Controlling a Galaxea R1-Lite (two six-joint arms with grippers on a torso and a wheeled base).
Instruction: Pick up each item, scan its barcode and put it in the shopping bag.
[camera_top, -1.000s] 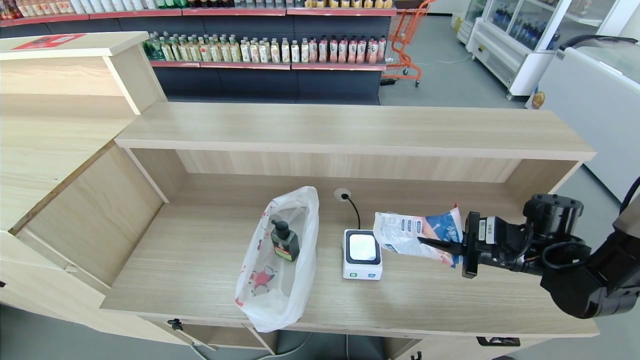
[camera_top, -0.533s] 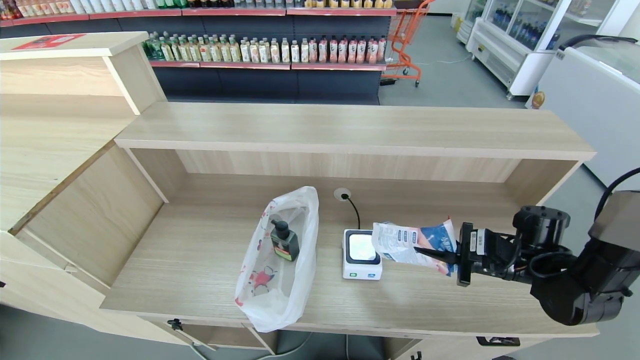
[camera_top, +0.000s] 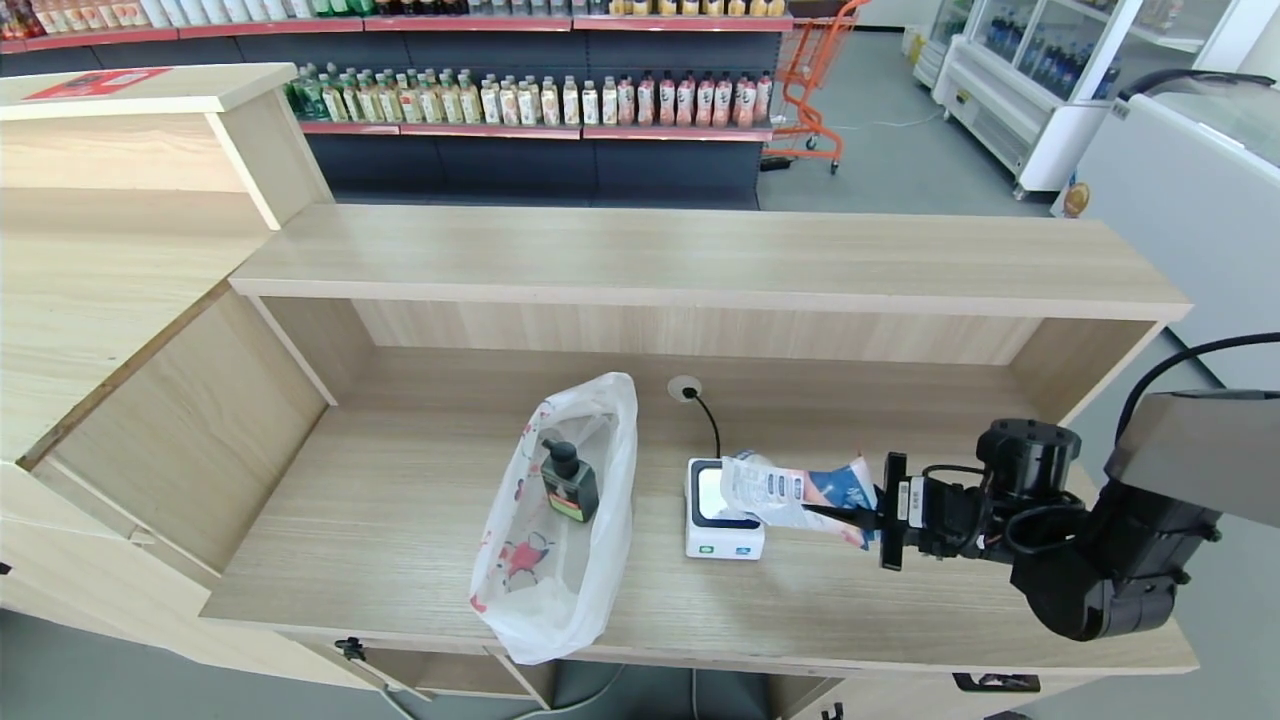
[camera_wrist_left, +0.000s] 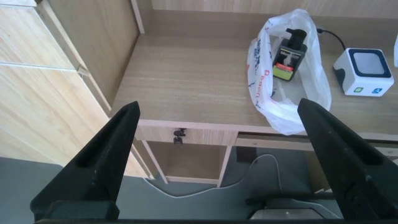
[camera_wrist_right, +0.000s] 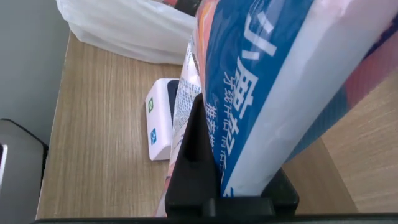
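My right gripper is shut on a blue and white packet, holding it flat with its far end over the white barcode scanner on the counter. In the right wrist view the packet stands between the fingers, with the scanner beyond it. The white shopping bag lies open left of the scanner, with a dark pump bottle inside. My left gripper hangs open off the counter's near left, looking at the bag and the scanner.
The counter sits in a recess with a raised shelf behind and a side wall at the left. The scanner's black cable runs to a grommet at the back. Bare counter lies left of the bag and right of the scanner.
My right arm has moved left and down, carrying the packet from beside the scanner to over its screen.
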